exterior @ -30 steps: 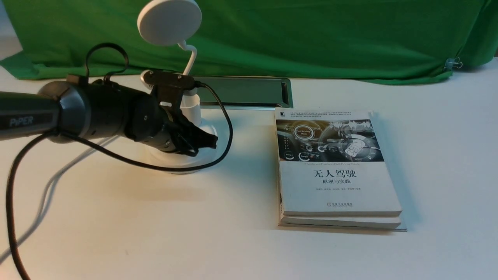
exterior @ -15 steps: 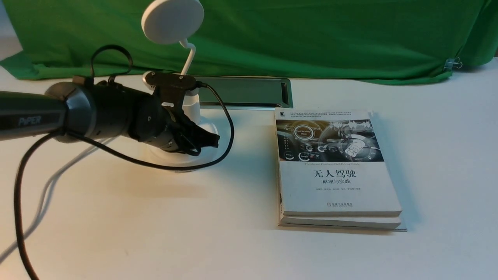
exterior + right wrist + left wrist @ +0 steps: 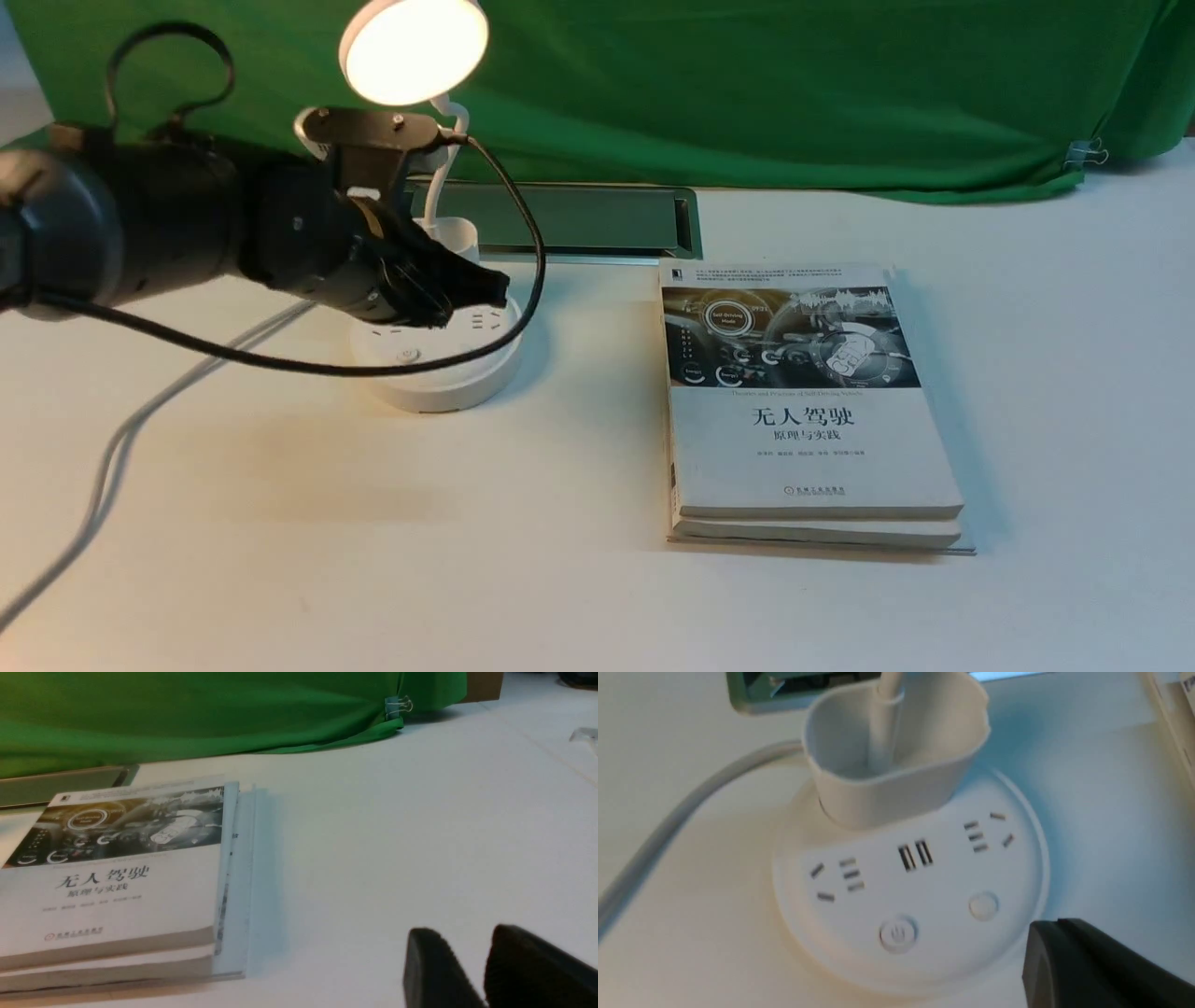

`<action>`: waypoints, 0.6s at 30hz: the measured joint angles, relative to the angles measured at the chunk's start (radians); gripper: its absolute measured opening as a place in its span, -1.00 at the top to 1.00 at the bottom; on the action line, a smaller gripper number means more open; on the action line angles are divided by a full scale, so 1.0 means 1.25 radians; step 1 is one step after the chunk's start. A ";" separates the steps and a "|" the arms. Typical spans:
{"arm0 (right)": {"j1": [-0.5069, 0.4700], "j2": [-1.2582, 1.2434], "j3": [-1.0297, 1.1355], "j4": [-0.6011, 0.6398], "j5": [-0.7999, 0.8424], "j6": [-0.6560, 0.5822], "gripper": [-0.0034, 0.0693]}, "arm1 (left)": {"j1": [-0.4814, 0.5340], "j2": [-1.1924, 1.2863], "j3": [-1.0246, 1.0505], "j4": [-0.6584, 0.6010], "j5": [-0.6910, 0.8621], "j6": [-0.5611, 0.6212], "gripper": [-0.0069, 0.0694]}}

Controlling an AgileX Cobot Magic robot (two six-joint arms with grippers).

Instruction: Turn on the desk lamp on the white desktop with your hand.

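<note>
The lamp is glowing! My left gripper hovers above its base, fingers pressed together; right fingers spread.

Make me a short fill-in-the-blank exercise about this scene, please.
The disc-shaped head of the desk lamp is now ____.
The button marked with a power symbol sits on the lamp's round ____.
The left gripper is not ____ that button.
The cloth behind the desktop is ____.

Missing words: lit; base; touching; green.
</note>
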 joint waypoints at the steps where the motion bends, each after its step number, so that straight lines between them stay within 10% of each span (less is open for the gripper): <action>1: 0.000 0.000 0.000 0.000 0.000 0.000 0.25 | 0.000 -0.012 0.014 -0.019 0.018 0.006 0.81; 10: 0.000 0.000 0.000 0.000 0.001 0.000 0.25 | -0.045 -0.328 0.326 -0.380 0.001 0.254 0.81; 18: 0.000 0.000 0.000 0.000 0.000 0.001 0.25 | -0.064 -0.707 0.447 -0.415 -0.121 0.322 0.81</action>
